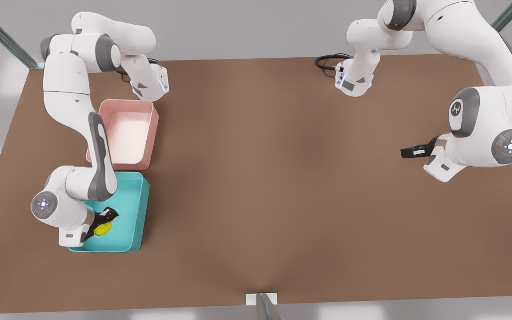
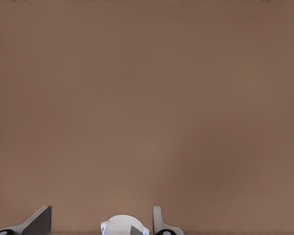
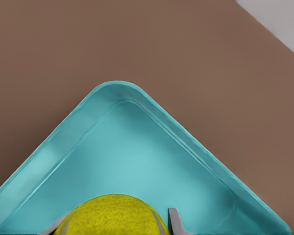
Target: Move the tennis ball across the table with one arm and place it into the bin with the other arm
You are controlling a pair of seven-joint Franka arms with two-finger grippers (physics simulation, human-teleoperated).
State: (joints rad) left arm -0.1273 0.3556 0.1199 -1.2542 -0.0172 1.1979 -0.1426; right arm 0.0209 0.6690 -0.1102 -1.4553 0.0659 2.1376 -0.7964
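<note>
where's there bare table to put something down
The table is bare across the middle, from the pink tray and bin over to the left claw, which hangs open. It is crowded at the bin: the right claw grips the ball there.

The ball (image 1: 103,228) is small, bright yellow-green and fuzzy, with a pale curved seam showing in the right wrist view (image 3: 112,215). It sits inside the bin (image 1: 137,209), near the corner closest to the front view's lower left, held between the right gripper's (image 1: 104,224) dark fingers (image 3: 174,219). The bin is a teal rectangular tray (low walls, rounded corners) lying flat on the brown surface (image 1: 282,178) at the front view's left, its floor otherwise bare
</note>
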